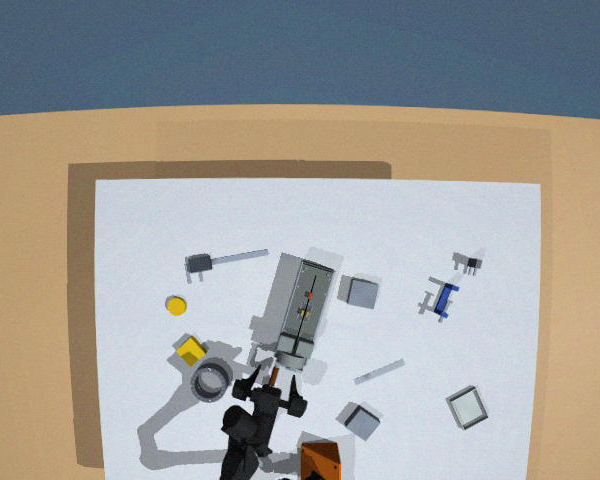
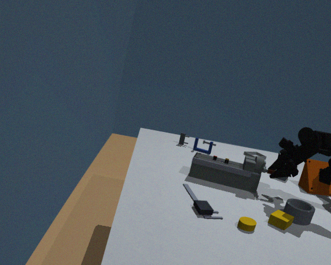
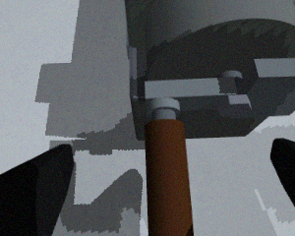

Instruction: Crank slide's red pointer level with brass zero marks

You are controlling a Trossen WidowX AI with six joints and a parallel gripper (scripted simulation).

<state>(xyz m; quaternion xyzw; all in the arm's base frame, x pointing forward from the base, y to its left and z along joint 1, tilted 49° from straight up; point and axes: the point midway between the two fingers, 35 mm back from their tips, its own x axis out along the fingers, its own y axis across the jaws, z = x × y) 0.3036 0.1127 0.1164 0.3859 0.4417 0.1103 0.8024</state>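
Note:
The grey machine [image 1: 318, 276] [image 2: 217, 175] stands mid-table. Its red pointer [image 1: 309, 296] [image 2: 214, 157] is apart from the brass zero marks [image 1: 304, 313] [image 2: 227, 160], on the side toward the machine's far end, away from the crank. The crank's light arm [image 3: 182, 88] carries a brown handle [image 1: 274, 377] [image 2: 270, 171] [image 3: 167, 182] that points back toward the robot. My gripper [image 1: 277, 370] [image 3: 174, 151] is wide open, with one finger on each side of the handle. In the wrist view both fingers stand well apart from it.
A grey ring [image 1: 209, 382] [image 2: 299, 211] and a yellow block [image 1: 190, 350] [image 2: 280, 219] lie left of the gripper. Grey blocks [image 1: 362, 292] [image 1: 363, 422] and a thin bar [image 1: 379, 371] lie to the right. An orange wedge [image 1: 318, 457] [image 2: 316, 176] stands near the arm.

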